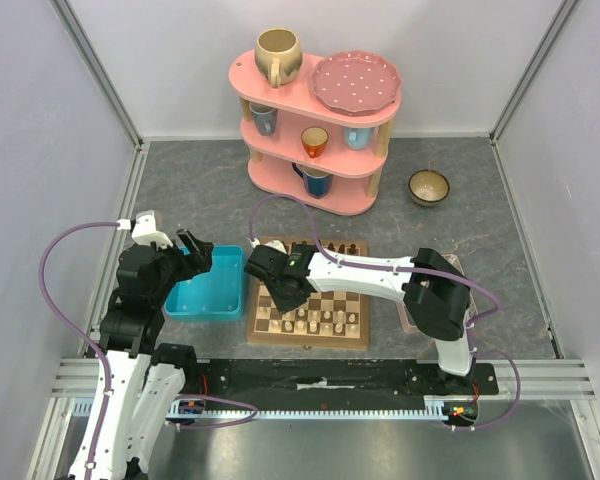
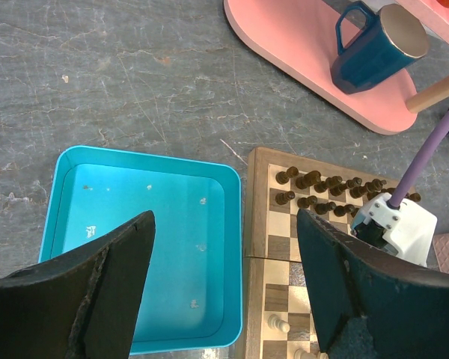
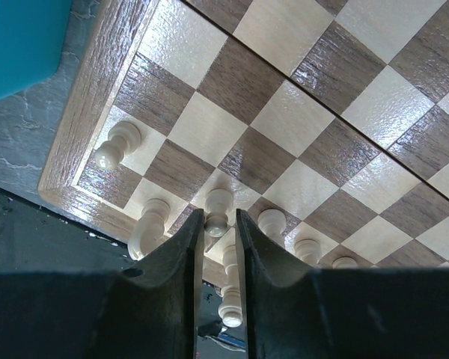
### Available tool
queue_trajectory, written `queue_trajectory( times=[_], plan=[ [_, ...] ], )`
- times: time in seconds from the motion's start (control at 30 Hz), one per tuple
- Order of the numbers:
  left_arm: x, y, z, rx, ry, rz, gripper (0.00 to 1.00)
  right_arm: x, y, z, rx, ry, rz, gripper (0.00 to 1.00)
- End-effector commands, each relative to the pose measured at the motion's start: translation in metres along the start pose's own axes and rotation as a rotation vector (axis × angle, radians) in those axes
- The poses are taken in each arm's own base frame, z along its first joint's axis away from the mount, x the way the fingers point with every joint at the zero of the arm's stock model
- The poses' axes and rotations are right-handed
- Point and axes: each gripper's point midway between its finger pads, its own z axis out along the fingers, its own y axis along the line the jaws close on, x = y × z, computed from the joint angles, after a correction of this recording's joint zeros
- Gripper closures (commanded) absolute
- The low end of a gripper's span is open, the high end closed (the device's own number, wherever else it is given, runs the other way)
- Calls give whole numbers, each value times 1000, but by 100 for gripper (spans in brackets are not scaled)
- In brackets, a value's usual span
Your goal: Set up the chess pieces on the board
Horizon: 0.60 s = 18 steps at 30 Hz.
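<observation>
The board lies at the table's middle, also in the left wrist view and the right wrist view. Several cream chess pieces stand in its near rows. My right gripper hangs low over the near left part of the board. In its wrist view the gripper has its jaws a narrow slit apart around the head of one upright cream pawn, with a small gap on the right side. My left gripper is wide open and empty over the back part of the turquoise tray.
Dark brown chessmen fill the board's far rows. The turquoise tray sits just left of the board. A pink three-tier shelf with mugs and a plate stands behind it. A small bowl sits at the back right.
</observation>
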Motion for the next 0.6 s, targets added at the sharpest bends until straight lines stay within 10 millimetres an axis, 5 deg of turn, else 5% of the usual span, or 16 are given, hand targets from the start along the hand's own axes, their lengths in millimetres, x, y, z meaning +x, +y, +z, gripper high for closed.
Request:
queue_trajectory(
  times=[0.0, 0.17, 0.27, 0.4, 0.5, 0.57],
  plan=[
    [-8, -5, 1, 28, -34, 29, 17, -22, 6, -22, -22, -81, 8, 70],
    [-9, -5, 0, 28, -35, 29, 17, -48, -27, -53, 7, -194, 131, 69],
    [-9, -5, 1, 28, -34, 29, 17, -56, -76, -78, 59, -284, 282, 68],
    [-9, -6, 0, 32, -35, 29, 17, -25, -182, -97, 150, -353, 577, 67],
    [-8, -5, 1, 32, -32, 27, 17, 6, -244, -103, 210, -392, 736, 64],
    [-8, -6, 1, 35, -32, 27, 17, 24, -267, -103, 241, -381, 776, 63]
  ],
)
